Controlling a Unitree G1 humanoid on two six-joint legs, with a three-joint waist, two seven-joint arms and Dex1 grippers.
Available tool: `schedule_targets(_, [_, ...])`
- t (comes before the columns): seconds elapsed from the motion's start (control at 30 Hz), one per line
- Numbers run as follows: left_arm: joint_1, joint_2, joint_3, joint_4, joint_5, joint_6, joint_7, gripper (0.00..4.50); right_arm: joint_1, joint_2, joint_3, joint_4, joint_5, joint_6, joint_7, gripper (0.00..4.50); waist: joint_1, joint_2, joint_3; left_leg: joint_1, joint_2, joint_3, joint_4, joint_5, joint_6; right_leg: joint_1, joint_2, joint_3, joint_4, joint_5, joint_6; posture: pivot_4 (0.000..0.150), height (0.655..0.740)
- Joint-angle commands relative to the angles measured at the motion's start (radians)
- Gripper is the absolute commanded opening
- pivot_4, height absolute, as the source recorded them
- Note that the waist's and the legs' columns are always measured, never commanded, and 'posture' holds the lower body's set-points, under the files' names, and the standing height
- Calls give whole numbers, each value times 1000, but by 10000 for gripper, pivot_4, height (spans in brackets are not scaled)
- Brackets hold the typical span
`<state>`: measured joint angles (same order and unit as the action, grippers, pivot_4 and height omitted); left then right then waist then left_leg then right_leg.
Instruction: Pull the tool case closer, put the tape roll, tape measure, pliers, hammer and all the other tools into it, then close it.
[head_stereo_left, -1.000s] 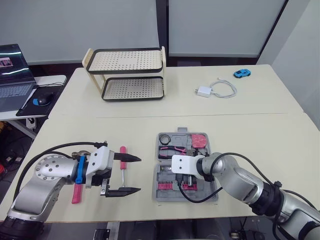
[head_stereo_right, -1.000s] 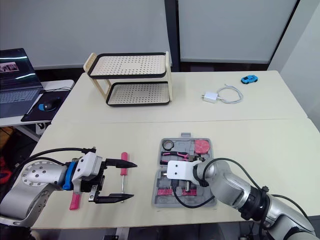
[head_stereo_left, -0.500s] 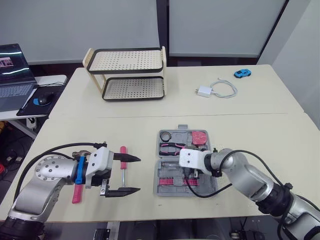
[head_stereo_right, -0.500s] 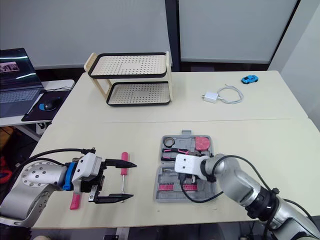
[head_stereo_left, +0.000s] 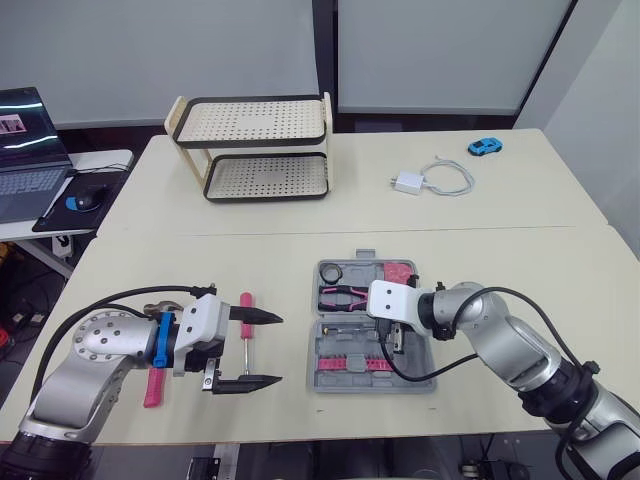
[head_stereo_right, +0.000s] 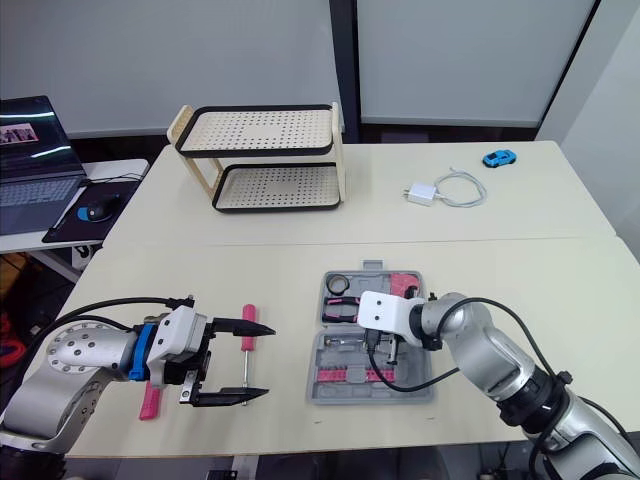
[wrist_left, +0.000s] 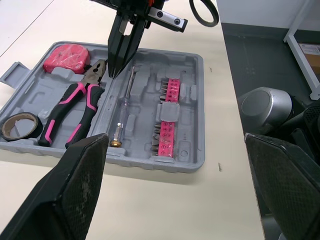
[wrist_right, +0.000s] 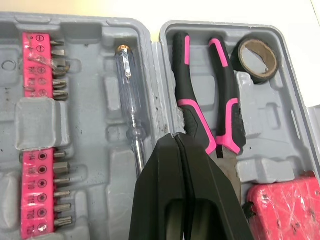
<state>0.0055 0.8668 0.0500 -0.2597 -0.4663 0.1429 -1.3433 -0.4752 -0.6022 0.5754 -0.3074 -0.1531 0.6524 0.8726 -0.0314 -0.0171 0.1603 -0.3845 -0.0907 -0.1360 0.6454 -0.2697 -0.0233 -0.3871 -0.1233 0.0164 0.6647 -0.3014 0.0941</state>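
Observation:
The grey tool case (head_stereo_left: 318, 375) lies open near the table's front edge. It holds a tape roll (head_stereo_left: 331, 273), pink-handled pliers (head_stereo_left: 345, 296), a pink tape measure (head_stereo_left: 400, 272), a clear-handled screwdriver (wrist_right: 131, 100) and pink bit strips (head_stereo_left: 350, 365). My right gripper (head_stereo_left: 397, 345) hovers over the case's middle, shut and empty, its tip near the pliers' head (wrist_left: 97, 70). Left of the case, my left gripper (head_stereo_left: 266, 349) hangs open well above a pink-handled screwdriver (head_stereo_left: 246, 303) lying on the table. A pink-handled tool (head_stereo_left: 152, 388) lies partly hidden under my left arm.
A two-tier perforated rack (head_stereo_left: 262, 150) stands at the back left. A white charger with its cable (head_stereo_left: 410, 183) and a blue toy car (head_stereo_left: 484, 147) lie at the back right. A laptop (head_stereo_left: 25, 150) sits on a side desk to the left.
My right gripper has moved right and back, from the case's front half to above its middle. My left arm has not moved.

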Motion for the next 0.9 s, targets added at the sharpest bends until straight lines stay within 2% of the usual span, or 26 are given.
schedule_targets(0.03, [-5,-6,1,-3,-5,-12,0,45000,15,24,-5,22,-2,-39,-13,355,0,0,0,0,0,0,0,0,0,0,0,0,0,0,0,1500,7400])
schedule_targets(0.5, [-4,-2,1,-11,-1,-3,8,45000,29,121,44,151,-48,-103,-33,355,-2,0,0,1,0,0,0,0,0,0,0,0,0,0,0,1500,7400])
schedule_targets(0.7, [-3,-1,-3,-13,0,0,11,45000,59,108,71,215,-99,-168,-43,355,-2,-1,-1,2,1,0,0,0,0,1,1,0,1,0,0,1500,7400])
schedule_targets(0.9, [-6,-1,-4,-11,2,4,14,45000,77,76,37,183,-106,-188,-25,355,0,-1,-2,4,1,0,0,-1,1,2,1,0,1,0,-1,1500,7400])
